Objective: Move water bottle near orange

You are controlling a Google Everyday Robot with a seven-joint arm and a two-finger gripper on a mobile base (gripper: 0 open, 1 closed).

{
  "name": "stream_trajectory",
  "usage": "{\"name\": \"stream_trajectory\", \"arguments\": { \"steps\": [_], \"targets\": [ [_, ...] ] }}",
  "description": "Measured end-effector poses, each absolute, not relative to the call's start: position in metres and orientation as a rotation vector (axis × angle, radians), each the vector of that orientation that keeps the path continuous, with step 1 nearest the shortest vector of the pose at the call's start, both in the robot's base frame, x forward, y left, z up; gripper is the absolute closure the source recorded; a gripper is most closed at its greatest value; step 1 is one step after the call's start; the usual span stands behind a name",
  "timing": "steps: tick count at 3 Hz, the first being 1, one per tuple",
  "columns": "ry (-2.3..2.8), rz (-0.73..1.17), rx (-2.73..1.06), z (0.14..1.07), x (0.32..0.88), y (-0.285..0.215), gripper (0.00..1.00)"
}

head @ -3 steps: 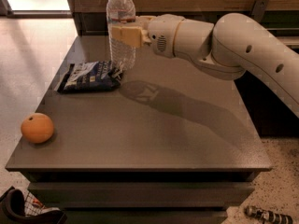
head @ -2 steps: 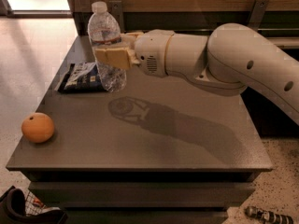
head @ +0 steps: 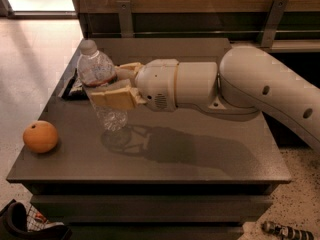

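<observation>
The water bottle (head: 100,79), clear and ribbed with a white cap and a red label band, is held tilted a little above the grey table (head: 200,154). My gripper (head: 116,84) reaches in from the right and is shut on the bottle's middle, with one tan finger (head: 114,98) in front and one behind. The orange (head: 40,136) sits on the table near the front left corner, to the left of and below the bottle, apart from it.
A dark blue snack bag (head: 75,85) lies on the table behind the bottle, mostly hidden. A wooden wall with metal brackets (head: 125,18) runs behind the table. Objects lie on the floor at the lower left (head: 20,224) and lower right (head: 287,230).
My gripper has carried the bottle leftward and toward the front of the table, closer to the orange. The bottle now tilts more. The orange has not moved.
</observation>
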State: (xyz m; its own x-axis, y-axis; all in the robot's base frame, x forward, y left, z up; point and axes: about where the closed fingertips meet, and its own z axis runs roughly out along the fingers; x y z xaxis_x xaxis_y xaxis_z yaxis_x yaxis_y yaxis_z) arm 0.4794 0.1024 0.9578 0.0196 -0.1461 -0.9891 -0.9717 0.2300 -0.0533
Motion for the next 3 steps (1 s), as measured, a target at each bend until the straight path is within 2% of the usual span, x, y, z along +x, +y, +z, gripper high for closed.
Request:
{"name": "stream_trajectory", "arguments": {
  "steps": [1, 3],
  "targets": [
    [1.212, 1.082, -1.273, 0.925, 0.469, 0.114, 1.0],
    [1.114, 1.184, -1.382, 0.904, 0.467, 0.129, 1.0]
  ]
}}
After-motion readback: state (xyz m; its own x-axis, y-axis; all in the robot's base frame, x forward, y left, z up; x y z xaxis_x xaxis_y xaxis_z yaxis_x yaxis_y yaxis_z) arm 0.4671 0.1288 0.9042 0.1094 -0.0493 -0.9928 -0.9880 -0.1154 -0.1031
